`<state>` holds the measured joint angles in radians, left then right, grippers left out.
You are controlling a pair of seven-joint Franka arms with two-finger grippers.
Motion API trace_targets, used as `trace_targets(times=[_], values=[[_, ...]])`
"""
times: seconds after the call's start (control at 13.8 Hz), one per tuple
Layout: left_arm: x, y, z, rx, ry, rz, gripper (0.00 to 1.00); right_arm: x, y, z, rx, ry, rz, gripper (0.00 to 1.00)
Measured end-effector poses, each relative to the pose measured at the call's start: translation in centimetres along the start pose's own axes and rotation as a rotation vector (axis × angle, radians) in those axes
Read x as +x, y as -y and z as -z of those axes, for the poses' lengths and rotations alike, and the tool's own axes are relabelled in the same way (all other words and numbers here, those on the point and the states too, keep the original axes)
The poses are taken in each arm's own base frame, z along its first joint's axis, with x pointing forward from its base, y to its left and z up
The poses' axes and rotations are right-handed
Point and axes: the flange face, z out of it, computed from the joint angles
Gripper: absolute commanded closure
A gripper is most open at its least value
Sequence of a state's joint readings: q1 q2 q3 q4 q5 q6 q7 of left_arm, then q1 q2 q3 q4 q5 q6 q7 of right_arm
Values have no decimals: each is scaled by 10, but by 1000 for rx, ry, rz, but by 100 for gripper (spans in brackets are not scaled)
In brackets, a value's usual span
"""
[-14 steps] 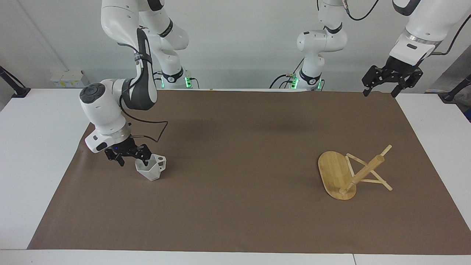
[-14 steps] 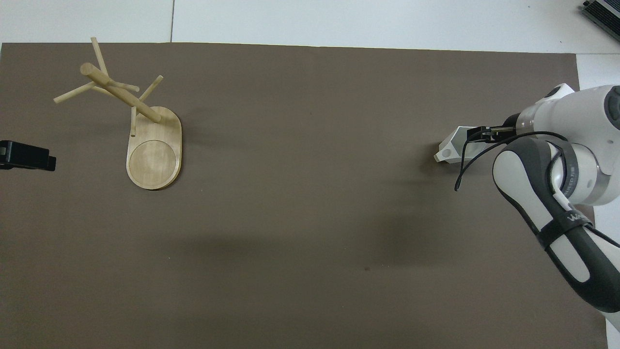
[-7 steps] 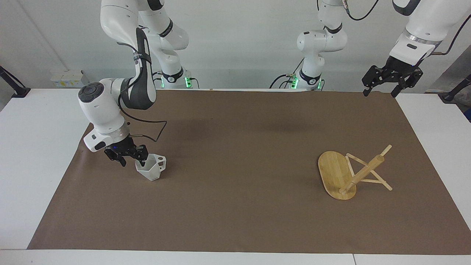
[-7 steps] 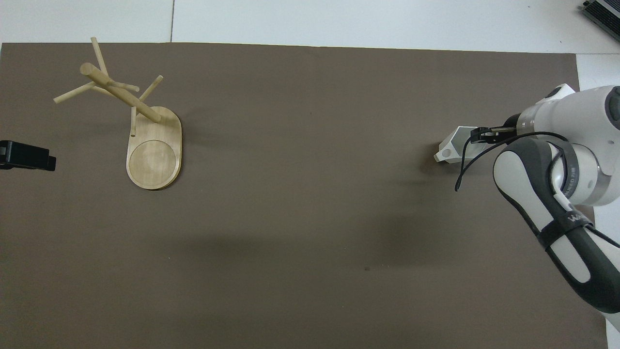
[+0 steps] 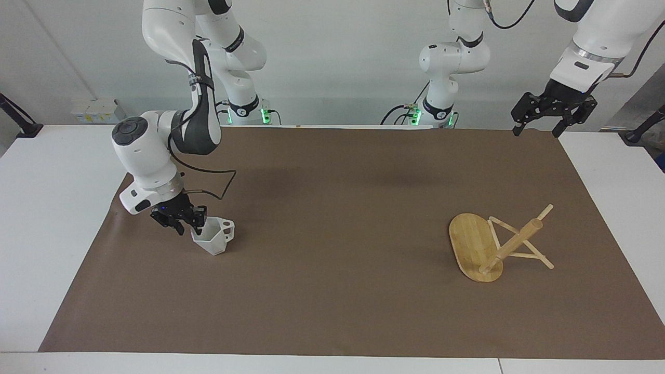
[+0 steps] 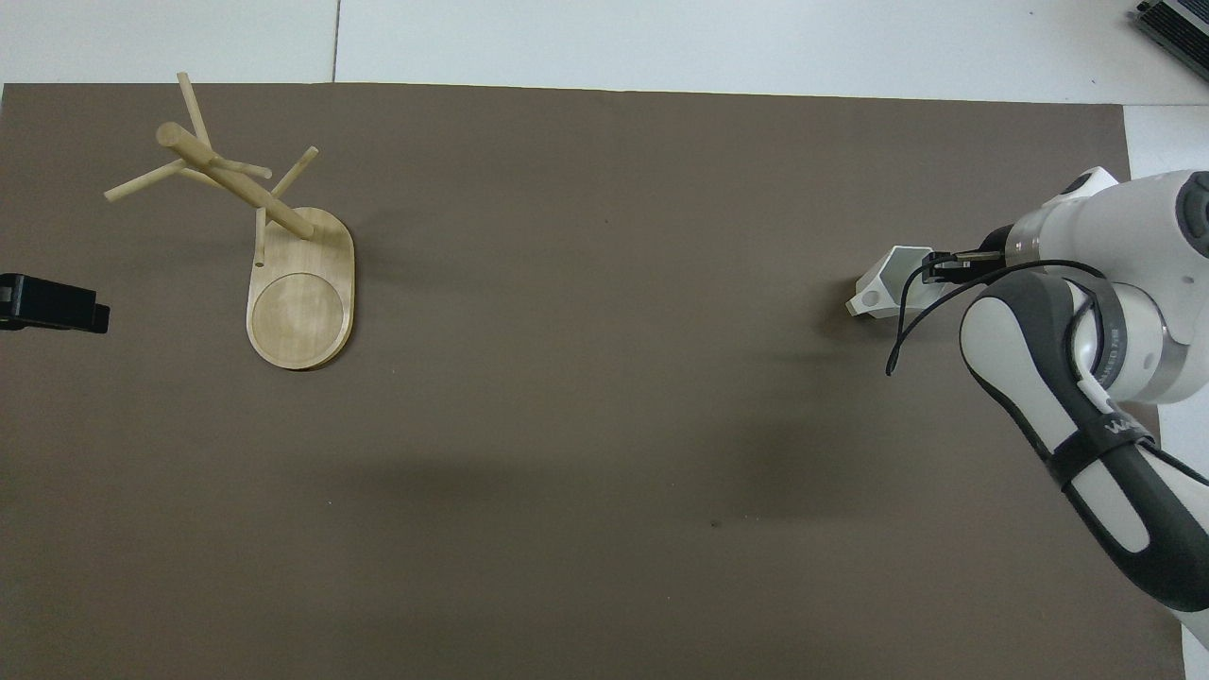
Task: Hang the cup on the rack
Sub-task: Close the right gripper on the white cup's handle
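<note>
Cup (image 5: 213, 237) & rack (image 5: 486, 246) at opp. table ends

From here I see my right gripper (image 5: 193, 224) down at the cup (image 5: 213, 238), its fingers straddling the rim wall on the side away from the handle. The cup stands upright on the brown mat (image 5: 332, 218) toward the right arm's end. The rack (image 5: 486, 248) stands toward the left arm's end. My left gripper (image 5: 537, 124) waits raised over the mat's corner, jaws spread.

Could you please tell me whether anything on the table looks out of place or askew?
Nothing stands out: the mug tree stands upright on its oval base and the white cup sits upright on the brown mat.
</note>
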<state>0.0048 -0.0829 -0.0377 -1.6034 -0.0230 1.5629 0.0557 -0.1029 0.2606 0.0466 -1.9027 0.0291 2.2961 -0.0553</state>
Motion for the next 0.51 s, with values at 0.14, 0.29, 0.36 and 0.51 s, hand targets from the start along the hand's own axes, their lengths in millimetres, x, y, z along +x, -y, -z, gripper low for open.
trace_targets(times=[0.14, 0.29, 0.36, 0.51], values=[[0, 0, 0, 0, 0, 0, 0, 0, 0, 0, 0, 1, 0, 79], [0, 0, 0, 0, 0, 0, 0, 0, 0, 0, 0, 1, 0, 90], [0, 0, 0, 0, 0, 0, 0, 0, 1, 0, 0, 0, 0, 96], [0, 0, 0, 0, 0, 0, 0, 0, 1, 0, 1, 0, 0, 100]])
